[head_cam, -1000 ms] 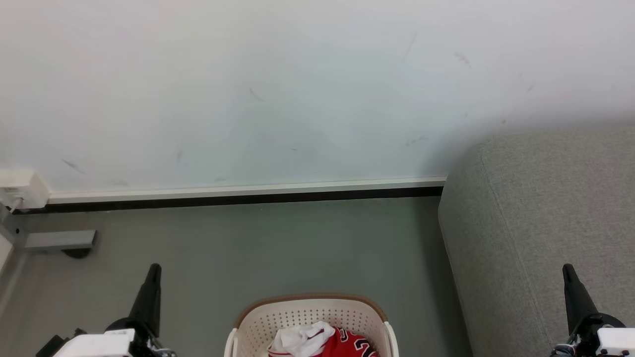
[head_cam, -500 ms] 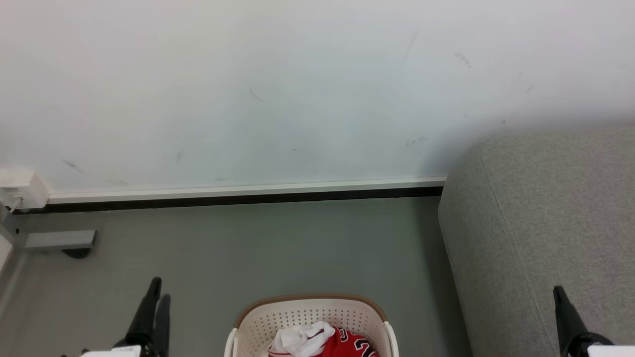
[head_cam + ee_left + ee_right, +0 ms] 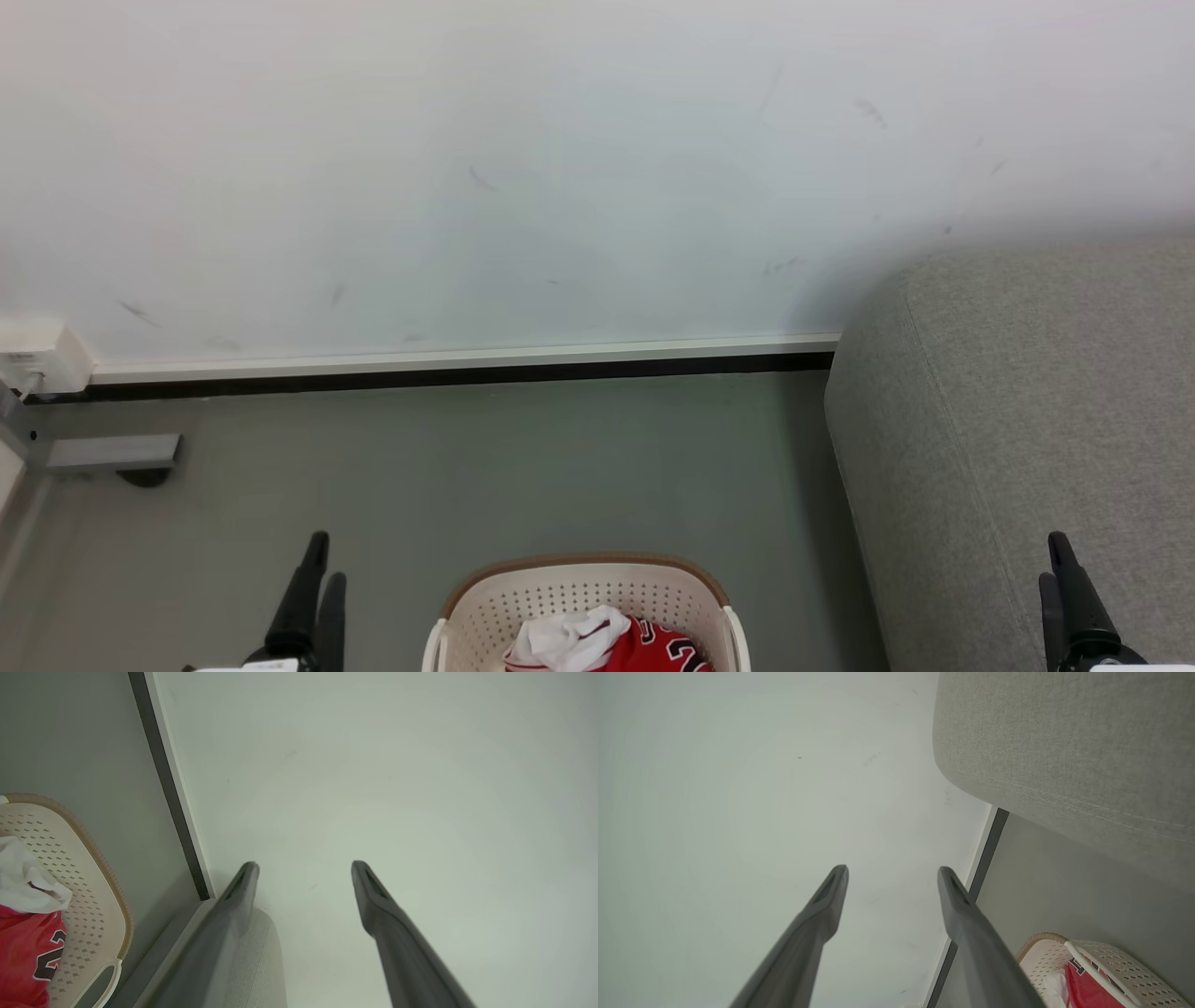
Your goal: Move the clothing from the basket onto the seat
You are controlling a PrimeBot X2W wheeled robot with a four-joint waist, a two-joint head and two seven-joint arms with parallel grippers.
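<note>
Clothing (image 3: 653, 649) lies heaped in the basket (image 3: 579, 588) at 6 o'clock of the head view. It is red cloth with part of a black numeral showing, and a white bunch sits on top at the heap's 10 o'clock. Whether that white is a second garment or a turned-out lining, I cannot tell. The seat (image 3: 1027, 420) fills 3 to 4 o'clock, with a strip of floor (image 3: 560, 467) between it and the basket.

The left gripper (image 3: 303, 864) stands at 7 o'clock and the right gripper (image 3: 892, 870) at 5 o'clock. Both have their fingers spread with nothing between them, and both are clear of the basket.

The cloth looks light, limp and likely slick, so it should drape, stretch and slip from a shallow pinch. A raised fold is probably the best hold, namely the white bunch or the red ridge beside it, taken deep through several layers. One piece may drag another up with it, and trailing cloth could catch on the rim.
</note>
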